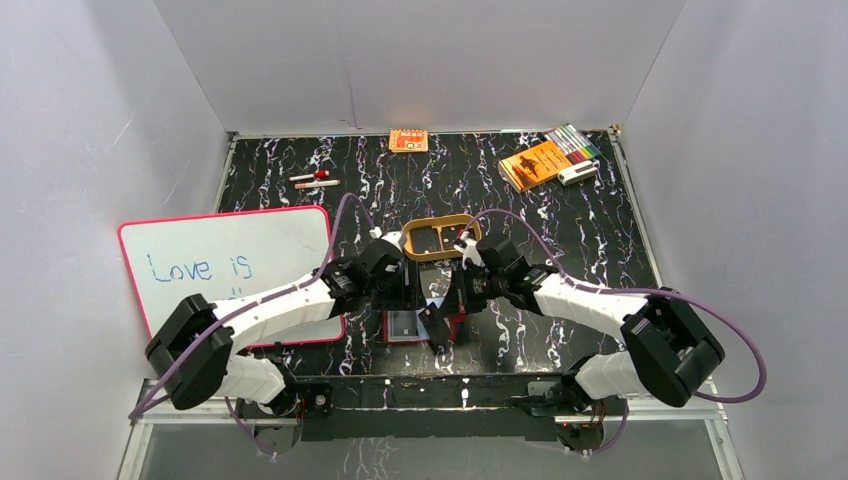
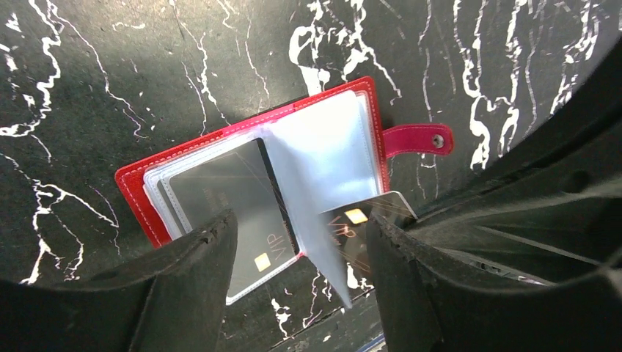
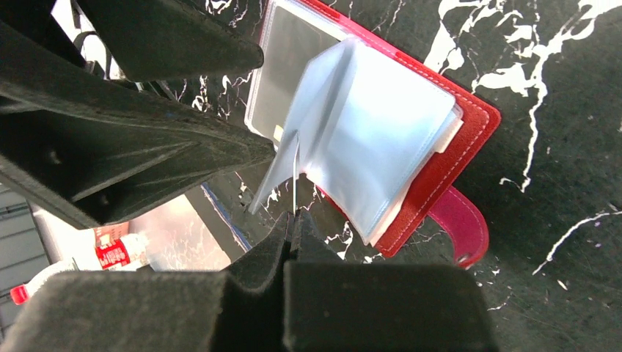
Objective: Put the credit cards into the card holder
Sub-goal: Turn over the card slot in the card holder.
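Card holder [image 2: 133, 187], red, open, clear sleeves [image 2: 323, 147], dark credit card [image 2: 235, 198] inside

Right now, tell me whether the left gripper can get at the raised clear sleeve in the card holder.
Probably yes: the open left gripper straddles the clear sleeve, nothing covering it. The credit card pinched in the right gripper sits close beside it, so room is tight.

Both arms reach inward; left gripper [image 2: 301, 235] jaws open, right gripper [image 3: 293, 224] jaws pinching credit card [image 2: 387, 207].
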Available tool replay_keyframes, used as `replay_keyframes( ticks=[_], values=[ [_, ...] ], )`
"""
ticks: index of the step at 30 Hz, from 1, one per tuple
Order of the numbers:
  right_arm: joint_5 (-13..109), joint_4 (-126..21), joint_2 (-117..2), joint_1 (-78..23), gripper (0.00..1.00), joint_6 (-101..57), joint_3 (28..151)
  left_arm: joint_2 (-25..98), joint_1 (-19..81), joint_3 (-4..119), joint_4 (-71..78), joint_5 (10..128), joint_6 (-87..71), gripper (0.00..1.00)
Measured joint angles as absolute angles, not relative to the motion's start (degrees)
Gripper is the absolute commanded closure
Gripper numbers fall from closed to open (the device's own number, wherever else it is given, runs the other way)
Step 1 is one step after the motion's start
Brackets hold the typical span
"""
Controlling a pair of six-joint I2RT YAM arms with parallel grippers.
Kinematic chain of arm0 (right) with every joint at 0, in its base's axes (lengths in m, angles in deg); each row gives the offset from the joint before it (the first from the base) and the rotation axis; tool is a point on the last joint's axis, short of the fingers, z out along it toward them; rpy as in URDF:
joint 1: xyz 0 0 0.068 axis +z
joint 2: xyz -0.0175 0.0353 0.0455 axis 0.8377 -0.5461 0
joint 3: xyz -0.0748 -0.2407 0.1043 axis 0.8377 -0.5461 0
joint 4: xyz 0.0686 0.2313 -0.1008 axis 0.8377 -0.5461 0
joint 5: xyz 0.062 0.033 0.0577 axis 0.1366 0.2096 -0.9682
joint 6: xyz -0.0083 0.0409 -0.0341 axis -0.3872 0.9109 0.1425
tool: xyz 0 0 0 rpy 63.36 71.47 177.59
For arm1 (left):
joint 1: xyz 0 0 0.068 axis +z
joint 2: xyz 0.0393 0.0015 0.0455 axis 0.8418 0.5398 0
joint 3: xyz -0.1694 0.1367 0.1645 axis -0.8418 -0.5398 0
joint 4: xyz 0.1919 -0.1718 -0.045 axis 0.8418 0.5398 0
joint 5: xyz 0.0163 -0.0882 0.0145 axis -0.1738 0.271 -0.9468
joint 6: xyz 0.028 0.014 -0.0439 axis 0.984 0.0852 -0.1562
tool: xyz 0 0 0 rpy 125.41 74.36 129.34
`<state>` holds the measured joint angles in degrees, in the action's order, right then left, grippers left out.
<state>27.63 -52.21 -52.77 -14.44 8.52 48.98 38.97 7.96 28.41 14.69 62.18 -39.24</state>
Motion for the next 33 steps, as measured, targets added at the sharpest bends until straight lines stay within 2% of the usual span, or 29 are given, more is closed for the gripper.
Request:
replay_keyframes(
  ticks=[7, 16, 19, 25, 33],
  values=[
    [27.7, -51.1, -55.2, -13.2, 1.00, 8.6, 49.9, 35.7, 8.0, 28.4, 15.8, 60.1, -39.8, 0.38],
    [28.1, -50.1, -58.0, -12.2, 1.00, 8.9, 50.3, 35.9, 8.0, 28.4, 17.9, 58.0, -40.2, 0.49],
    [28.3, -50.0, -58.2, -12.1, 1.00, 9.0, 50.3, 36.4, 8.0, 28.3, 18.6, 57.1, -40.2, 0.55],
    [32.8, -50.0, -56.7, -12.1, 1.00, 10.6, 50.2, 38.9, 8.0, 28.2, 20.1, 54.8, -40.4, 0.72],
    [39.5, -41.8, -51.5, -12.1, 1.00, 17.8, 45.6, 39.5, 8.0, 27.1, 23.2, 51.2, -41.4, 0.84]
  ],
)
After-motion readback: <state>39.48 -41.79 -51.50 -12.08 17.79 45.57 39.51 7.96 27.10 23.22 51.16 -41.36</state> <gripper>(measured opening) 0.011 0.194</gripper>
